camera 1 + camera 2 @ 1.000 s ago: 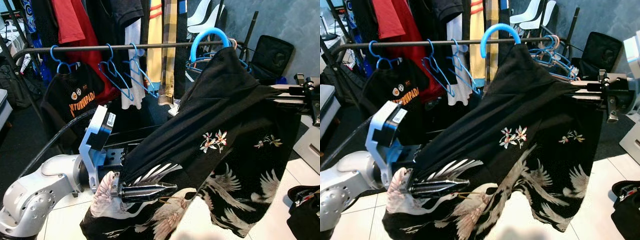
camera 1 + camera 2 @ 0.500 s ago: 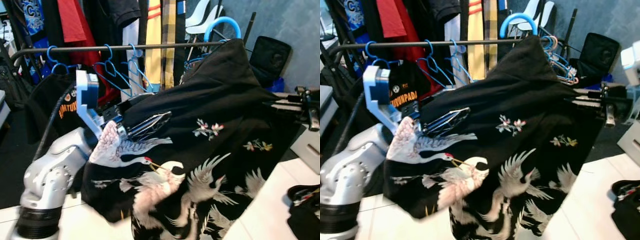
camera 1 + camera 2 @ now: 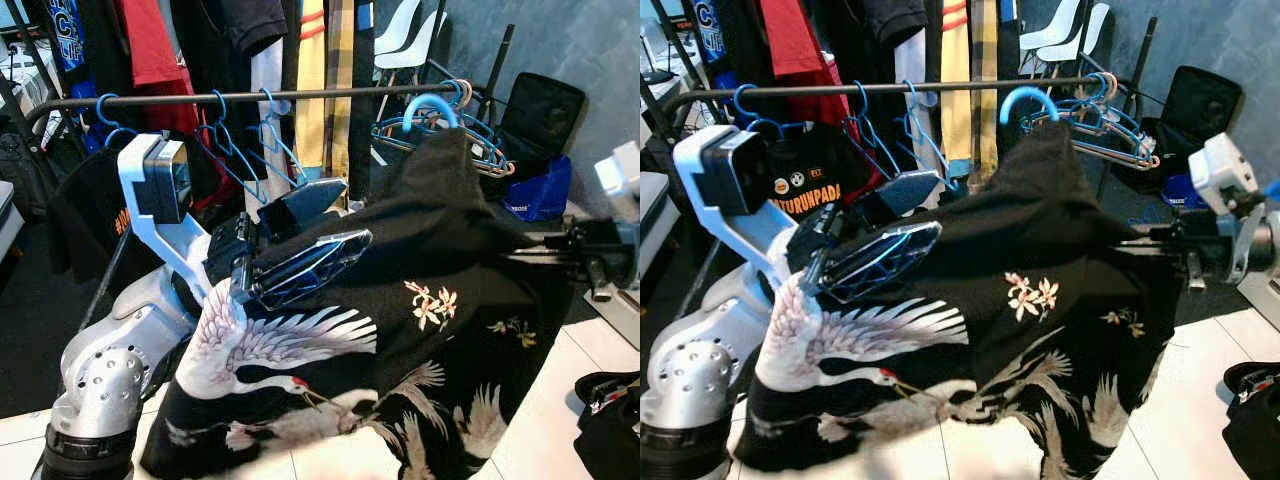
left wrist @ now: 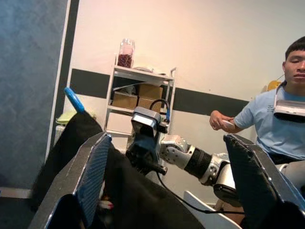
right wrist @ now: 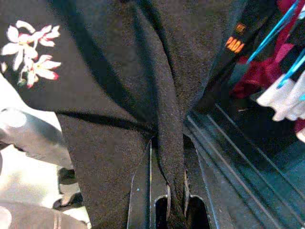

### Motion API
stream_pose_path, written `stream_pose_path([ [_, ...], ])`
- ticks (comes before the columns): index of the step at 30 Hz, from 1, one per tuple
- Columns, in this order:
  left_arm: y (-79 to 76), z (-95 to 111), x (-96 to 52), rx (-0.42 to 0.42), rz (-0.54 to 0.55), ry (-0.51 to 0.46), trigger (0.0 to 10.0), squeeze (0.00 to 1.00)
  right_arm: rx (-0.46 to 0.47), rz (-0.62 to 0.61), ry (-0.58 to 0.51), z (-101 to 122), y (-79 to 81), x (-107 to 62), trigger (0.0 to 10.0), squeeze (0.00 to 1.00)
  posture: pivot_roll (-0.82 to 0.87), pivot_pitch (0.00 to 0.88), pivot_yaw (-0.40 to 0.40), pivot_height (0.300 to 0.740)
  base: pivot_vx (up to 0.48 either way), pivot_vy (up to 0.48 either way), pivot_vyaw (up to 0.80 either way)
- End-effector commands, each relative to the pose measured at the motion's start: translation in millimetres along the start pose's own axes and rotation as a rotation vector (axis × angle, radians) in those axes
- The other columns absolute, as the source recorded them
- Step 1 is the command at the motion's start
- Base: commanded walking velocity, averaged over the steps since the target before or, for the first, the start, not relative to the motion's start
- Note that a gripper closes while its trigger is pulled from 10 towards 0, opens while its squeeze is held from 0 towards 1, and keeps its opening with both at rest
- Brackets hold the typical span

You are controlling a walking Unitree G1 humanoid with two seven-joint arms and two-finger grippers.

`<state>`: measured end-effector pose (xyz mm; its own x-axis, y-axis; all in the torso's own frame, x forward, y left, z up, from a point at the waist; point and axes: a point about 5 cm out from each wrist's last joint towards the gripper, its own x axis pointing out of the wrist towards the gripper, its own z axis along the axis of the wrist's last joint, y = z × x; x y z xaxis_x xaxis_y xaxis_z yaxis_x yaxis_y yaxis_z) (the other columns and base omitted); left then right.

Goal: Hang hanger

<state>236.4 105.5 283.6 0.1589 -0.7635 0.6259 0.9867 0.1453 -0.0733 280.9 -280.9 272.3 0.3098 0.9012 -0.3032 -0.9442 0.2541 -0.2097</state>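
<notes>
Two grippers carry the shirt [image 3: 430, 270]: right gripper [image 5: 167, 191] clenched on fabric, left gripper [image 3: 300, 235] spread underneath, so the hanger hook [image 3: 428, 103], at twelve o'clock, might miss the rail [image 3: 300, 94].

My two head eyes look forward and down from close above the black crane-print shirt [image 3: 400, 300], facing the clothes rail [image 3: 230, 96]; both share the shirt, the rail and my arms, the right eye set slightly to the side. My left wrist camera looks up along its two parted fingers [image 4: 90, 176] across the room to a shelf [image 4: 138, 95] and a seated person [image 4: 281, 119]. My right wrist camera sits right against the shirt cloth [image 5: 143, 71] pinched between its fingers [image 5: 143, 191]
</notes>
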Motion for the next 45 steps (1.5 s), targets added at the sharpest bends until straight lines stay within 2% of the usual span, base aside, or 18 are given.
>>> stream_pose_path([
  [1, -1.3, 0, 3.9, -0.002, -0.013, -0.005, 10.0, 0.00, -0.015, 0.004, 0.006, 4, 1.1, -0.9, 0.0, 0.00, -0.06, 0.000, -0.016, 0.740, 0.000, 0.000, 0.00],
  [3, 10.3, -2, 6.6, 0.028, 0.077, -0.012, 10.0, 0.00, 0.031, 0.067, -0.002, 1, 11.2, -1.2, 0.0, 0.00, -0.06, 0.000, -0.015, 0.740, 0.000, 0.000, 0.00],
  [4, 10.3, -2, 6.6, 0.028, 0.077, -0.012, 10.0, 0.00, 0.031, 0.067, -0.002, 1, 11.2, -1.2, 0.0, 0.00, -0.06, 0.000, -0.015, 0.740, 0.000, 0.000, 0.00],
  [7, 26.6, -1, 6.4, 0.069, 0.207, -0.028, 10.0, 0.00, 0.079, 0.127, 0.025, -2, 20.9, -4.0, 0.0, 0.00, -0.06, 0.000, -0.014, 0.740, 0.000, 0.000, 0.00],
  [10, 30.6, 1, 4.8, 0.081, 0.236, -0.035, 10.0, 0.00, 0.096, 0.131, 0.054, -4, 22.6, -8.2, 0.0, 0.00, -0.06, 0.000, -0.013, 0.740, 0.000, 0.000, 0.00],
  [13, 41.4, 9, -0.6, 0.121, 0.317, -0.054, 10.0, 0.00, 0.118, 0.128, 0.112, -6, 25.7, -17.9, 0.0, 0.00, -0.06, 0.000, -0.013, 0.740, 0.000, 0.000, 0.00],
  [20, 40.4, 8, -3.4, 0.125, 0.304, -0.026, 10.0, 0.00, 0.074, 0.059, 0.112, 0, 18.9, -25.6, 0.0, 0.00, -0.07, 0.000, -0.011, 0.740, 0.000, 0.000, 0.00],
  [22, 38.3, -2, -15.7, 0.154, 0.280, 0.118, 10.0, 0.00, 0.014, 0.018, 0.047, 25, 15.7, -39.3, 0.0, 0.00, -0.07, 0.000, -0.005, 0.740, 0.000, 0.000, 0.00],
  [24, 38.3, -2, -15.7, 0.154, 0.280, 0.118, 10.0, 0.00, 0.014, 0.018, 0.047, 25, 15.7, -39.3, 0.0, 0.00, -0.07, 0.000, -0.005, 0.740, 0.000, 0.000, 0.00],
  [25, 39.3, -7, -21.2, 0.173, 0.284, 0.179, 10.0, 0.00, -0.002, 0.031, 0.018, 34, 18.1, -41.2, 0.0, 0.00, -0.07, 0.000, -0.005, 0.740, 0.000, 0.000, 0.00],
  [27, 50.4, -10, -34.2, 0.227, 0.364, 0.253, 10.0, 0.00, -0.053, 0.089, -0.120, 64, 24.4, -41.4, 0.0, 0.00, -0.07, 0.000, -0.005, 0.740, 0.000, 0.000, 0.00],
  [33, 61.1, -10, -42.4, 0.267, 0.446, 0.270, 10.0, 0.00, -0.086, 0.119, -0.229, 83, 28.2, -46.0, 0.0, 0.00, -0.07, 0.000, -0.005, 0.740, 0.000, 0.000, 0.00],
  [37, 63.0, -10, -43.5, 0.275, 0.463, 0.270, 10.0, 0.00, -0.089, 0.122, -0.243, 85, 28.7, -47.3, 0.0, 0.00, -0.07, 0.000, -0.005, 0.740, 0.000, 0.000, 0.00],
  [38, 67.6, -10, -46.1, 0.280, 0.515, 0.253, 10.0, 0.00, -0.094, 0.137, -0.314, 93, 30.3, -52.0, 0.0, 0.00, -0.07, 0.000, -0.008, 0.740, 0.000, 0.000, 0.00],
  [41, 67.6, -10, -46.1, 0.280, 0.515, 0.253, 10.0, 0.00, -0.094, 0.137, -0.314, 93, 30.3, -52.0, 0.0, 0.00, -0.07, 0.000, -0.008, 0.740, 0.000, 0.000, 0.00],
  [42, 70.5, -11, -47.6, 0.282, 0.553, 0.239, 10.0, 0.00, -0.094, 0.155, -0.361, 98, 32.2, -54.7, 0.0, 0.00, -0.07, 0.000, -0.009, 0.740, 0.000, 0.000, 0.00],
  [43, 70.5, -11, -47.6, 0.282, 0.553, 0.239, 10.0, 0.00, -0.094, 0.155, -0.361, 98, 32.2, -54.7, 0.0, 0.00, -0.07, 0.000, -0.009, 0.740, 0.000, 0.000, 0.00],
  [45, 73.9, -3, -49.0, 0.300, 0.579, 0.212, 10.0, 0.00, -0.026, 0.183, -0.264, 84, 35.9, -44.7, 0.0, 0.00, -0.07, 0.000, -0.008, 0.740, 0.000, 0.000, 0.00],
])
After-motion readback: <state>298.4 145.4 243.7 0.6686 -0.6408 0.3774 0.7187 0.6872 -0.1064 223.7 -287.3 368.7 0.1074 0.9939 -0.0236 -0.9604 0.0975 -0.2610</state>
